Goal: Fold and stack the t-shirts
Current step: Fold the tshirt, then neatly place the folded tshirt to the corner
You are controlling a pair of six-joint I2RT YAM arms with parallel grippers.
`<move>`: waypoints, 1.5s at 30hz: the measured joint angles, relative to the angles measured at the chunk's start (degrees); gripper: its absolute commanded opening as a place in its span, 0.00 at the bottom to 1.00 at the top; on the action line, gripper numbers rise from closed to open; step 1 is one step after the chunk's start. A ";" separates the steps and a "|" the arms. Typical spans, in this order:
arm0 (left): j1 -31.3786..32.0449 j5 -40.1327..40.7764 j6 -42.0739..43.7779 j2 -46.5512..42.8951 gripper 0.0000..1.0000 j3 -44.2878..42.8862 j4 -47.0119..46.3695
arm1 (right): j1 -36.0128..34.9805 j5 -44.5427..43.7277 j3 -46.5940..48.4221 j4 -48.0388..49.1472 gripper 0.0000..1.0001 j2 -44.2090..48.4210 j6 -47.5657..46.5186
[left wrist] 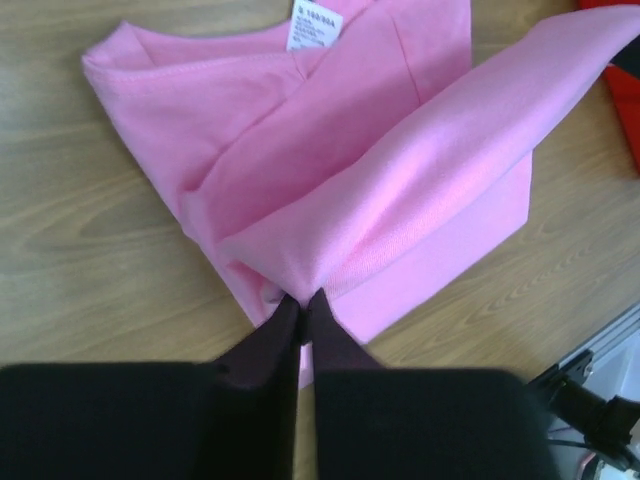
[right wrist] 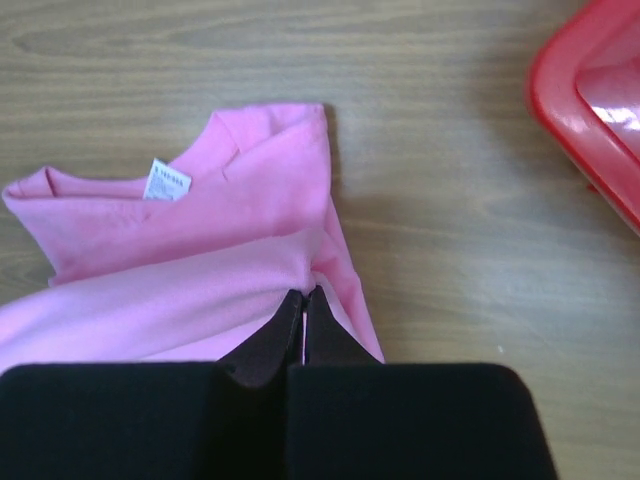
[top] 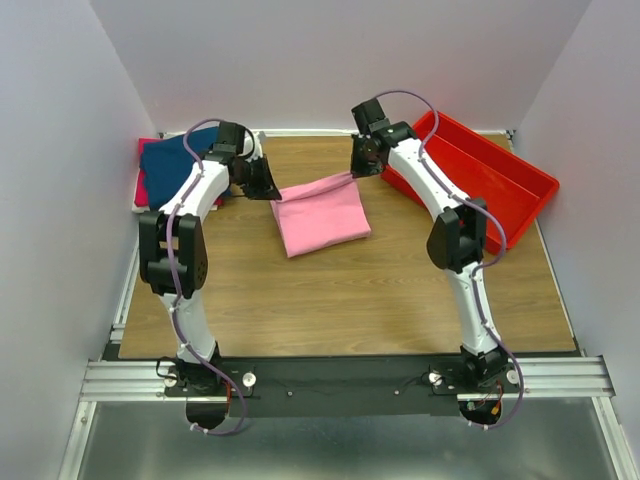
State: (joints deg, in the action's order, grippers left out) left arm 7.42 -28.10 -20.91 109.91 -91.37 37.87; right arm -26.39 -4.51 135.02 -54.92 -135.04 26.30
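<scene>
A light pink t-shirt (top: 320, 215) lies part folded near the back middle of the table, its collar and white label (right wrist: 168, 180) toward the far side. My left gripper (top: 268, 190) is shut on the shirt's far left corner (left wrist: 300, 290). My right gripper (top: 357, 170) is shut on its far right corner (right wrist: 305, 292). Between the two, the far edge (left wrist: 440, 140) is lifted off the table and stretched. A navy blue t-shirt (top: 180, 158) lies on a red-magenta one (top: 141, 190) at the back left corner.
A red plastic tray (top: 525, 175) sits tilted at the back right, close behind my right arm (top: 455, 235). White walls close in the table on three sides. Bare wood shows in front of the pink shirt.
</scene>
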 measured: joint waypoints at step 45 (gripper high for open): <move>-4.02 -8.68 -5.16 -1.09 0.96 28.20 -37.13 | -0.13 10.99 -23.87 17.86 0.69 2.58 -5.84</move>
State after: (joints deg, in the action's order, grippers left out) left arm 3.40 -36.77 -26.06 108.81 -63.18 0.73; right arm -26.52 6.48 111.15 -37.06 -132.46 20.47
